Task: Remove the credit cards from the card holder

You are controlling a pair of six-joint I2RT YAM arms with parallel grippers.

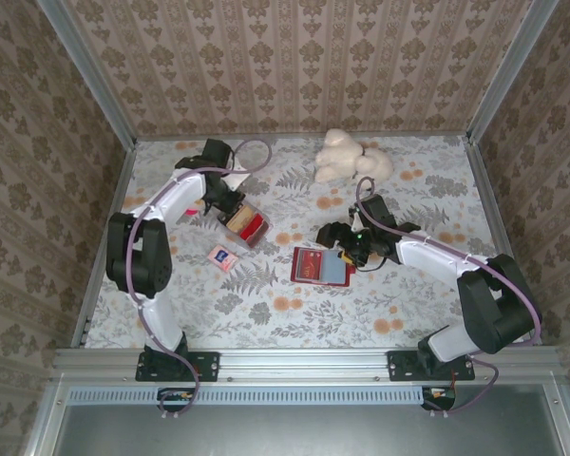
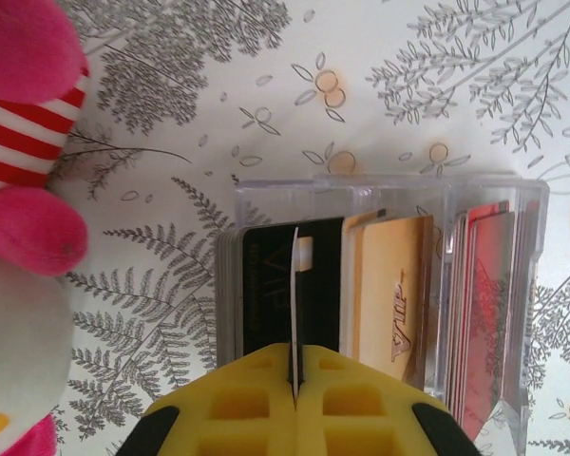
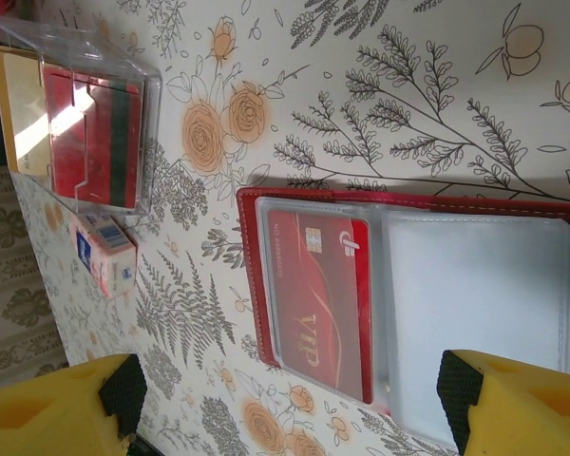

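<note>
My left gripper (image 2: 294, 378) is clenched on a thin plastic card (image 2: 294, 285), edge-on over the clear plastic box (image 2: 389, 190). My right gripper (image 3: 290, 408) hangs released over the flat red folding wallet (image 3: 252, 285), well in from the table (image 1: 408, 313) edges; I should pinch its red credit card (image 3: 318, 294) and draw it flat along the pocket

I count one red card holder (image 3: 248, 285) lying open, with two clear pockets showing and one red credit card (image 3: 318, 290) in them. There is one clear box (image 2: 389, 190). In it are a stack of cards with a black one on top, a stack of tan cards (image 2: 394, 285) and a stack of red cards (image 2: 480, 304) packed too tight to number. One edge-on card (image 2: 294, 285) sits at my left gripper (image 2: 294, 380). My right gripper (image 3: 290, 404) makes two grippers. Then one small blue-and-red card (image 1: 222, 257), one white plush toy (image 1: 347, 157) and one pink striped plush (image 2: 28, 123).
</note>
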